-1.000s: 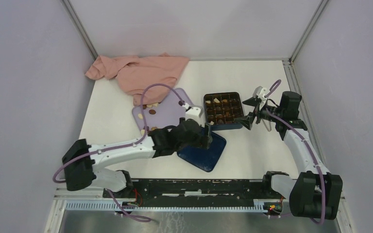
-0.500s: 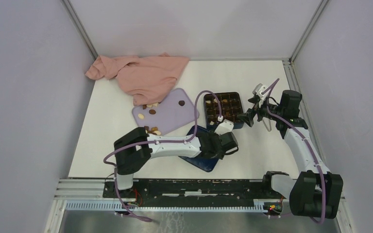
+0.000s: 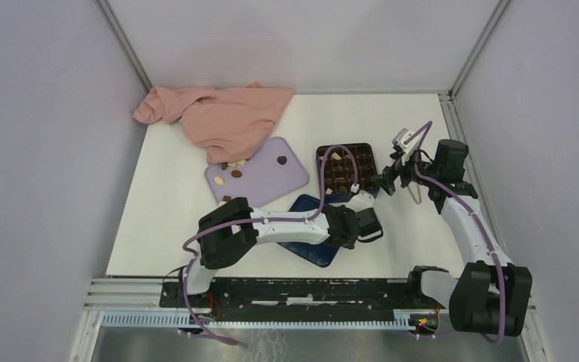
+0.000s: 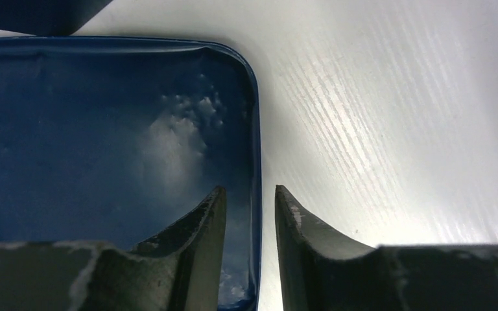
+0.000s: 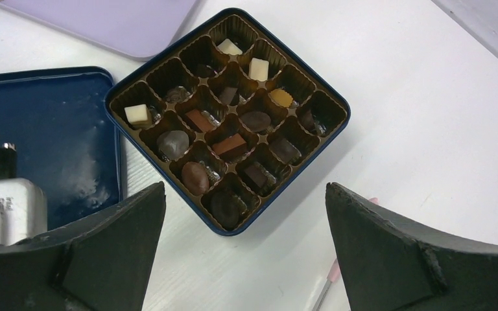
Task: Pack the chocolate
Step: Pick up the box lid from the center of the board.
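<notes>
The dark blue box [image 3: 346, 170] with its brown grid insert holds several chocolates [image 5: 195, 177], dark, brown and cream. A few more chocolates [image 3: 235, 173] lie on the lilac tray [image 3: 260, 181]. The blue lid [image 3: 313, 234] lies open-side up in front of the box. My left gripper [image 3: 367, 225] is at the lid's right edge. In the left wrist view it [image 4: 249, 189] is narrowly open, one finger inside the lid [image 4: 104, 129], one outside, the rim between them and not pinched. My right gripper [image 5: 246, 188] is wide open and empty, hovering beside the box's right edge.
A pink cloth [image 3: 222, 113] lies crumpled at the back left, touching the tray's far edge. A thin pink-handled tool [image 5: 327, 285] lies on the white table right of the box. Walls stand close on the left, back and right.
My left arm has swung right from near the tray, across the lid, to the lid's right edge. My right gripper has stayed by the box.
</notes>
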{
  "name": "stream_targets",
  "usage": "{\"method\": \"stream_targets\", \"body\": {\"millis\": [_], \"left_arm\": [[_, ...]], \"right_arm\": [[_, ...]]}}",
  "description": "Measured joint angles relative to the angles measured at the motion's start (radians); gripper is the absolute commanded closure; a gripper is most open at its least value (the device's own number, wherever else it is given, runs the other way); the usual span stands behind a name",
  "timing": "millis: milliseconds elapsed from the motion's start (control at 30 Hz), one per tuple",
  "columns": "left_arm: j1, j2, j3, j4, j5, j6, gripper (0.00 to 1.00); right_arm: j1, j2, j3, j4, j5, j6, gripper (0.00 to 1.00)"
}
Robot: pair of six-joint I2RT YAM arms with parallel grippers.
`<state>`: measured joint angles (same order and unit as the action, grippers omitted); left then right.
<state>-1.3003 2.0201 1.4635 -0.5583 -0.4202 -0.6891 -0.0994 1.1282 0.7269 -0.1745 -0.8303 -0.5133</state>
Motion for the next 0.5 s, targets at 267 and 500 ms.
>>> {"method": "stream_targets", "body": {"millis": [267, 500], "left_arm": [[-0.025, 0.063, 0.063, -0.08, -0.05, 0.0, 0.62], [-0.037, 0.092, 0.083, -0.101, -0.054, 0.0, 0.68]], "right_arm": [[0.0, 0.002, 0.004, -0.001, 0.005, 0.0, 0.02], [0.0, 0.005, 0.004, -0.001, 0.005, 0.0, 0.02]]}}
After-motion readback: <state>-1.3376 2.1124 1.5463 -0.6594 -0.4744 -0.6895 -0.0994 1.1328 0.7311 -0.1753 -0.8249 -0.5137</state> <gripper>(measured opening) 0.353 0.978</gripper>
